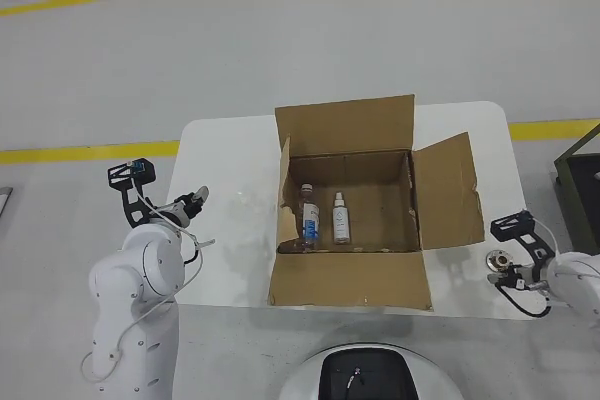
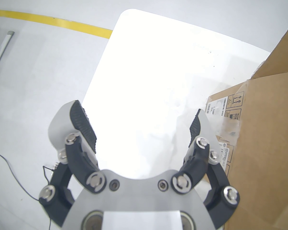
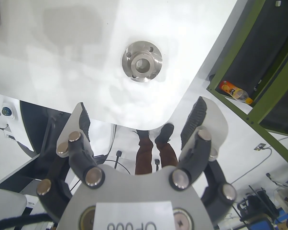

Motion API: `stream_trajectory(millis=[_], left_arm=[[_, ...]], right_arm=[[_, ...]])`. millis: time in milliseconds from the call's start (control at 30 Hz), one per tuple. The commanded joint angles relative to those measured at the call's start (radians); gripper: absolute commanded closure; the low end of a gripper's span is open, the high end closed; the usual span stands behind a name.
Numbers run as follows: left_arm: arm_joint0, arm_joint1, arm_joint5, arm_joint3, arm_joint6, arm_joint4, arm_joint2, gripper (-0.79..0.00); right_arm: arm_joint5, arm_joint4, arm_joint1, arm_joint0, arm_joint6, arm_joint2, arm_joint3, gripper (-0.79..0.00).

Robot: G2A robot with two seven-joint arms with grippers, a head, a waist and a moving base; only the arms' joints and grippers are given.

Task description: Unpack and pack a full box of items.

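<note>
The left tool (image 2: 136,111) gapes wide, empty, over bare tabletop (image 2: 158,60), the cardboard box (image 2: 266,144) just beside it. The right tool (image 3: 141,105), equally open and empty, hovers with a metal flange (image 3: 142,64) just ahead, apparently already unpacked. Farther off, a bottle (image 1: 308,215) and spray bottle (image 1: 341,218) lie inside the box, flaps (image 1: 345,125) spread for access.

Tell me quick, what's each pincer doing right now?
Left pincer: open, holding nothing.
Right pincer: open, holding nothing.
</note>
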Motion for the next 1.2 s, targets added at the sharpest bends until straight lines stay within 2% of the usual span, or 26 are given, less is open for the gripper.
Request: stream_trajectory(millis=[0,633,1000,1167], left_arm=[[0.0,0.0,0.0,0.0,0.0,0.0,0.0,-0.785],[0.0,0.0,0.0,0.0,0.0,0.0,0.0,-0.785],[0.0,0.0,0.0,0.0,0.0,0.0,0.0,-0.785],[0.0,0.0,0.0,0.0,0.0,0.0,0.0,-0.785]], right_arm=[[0.012,-0.004,-0.002,0.018,0.002,-0.017,0.011,-0.339],[0.04,-0.037,-0.008,0.109,0.003,-0.083,0.123,-0.351],[0.058,-0.023,-0.013,0.139,-0.016,-0.102,0.177,-0.299],[0.061,-0.019,-0.014,0.148,-0.017,-0.105,0.187,-0.305]])
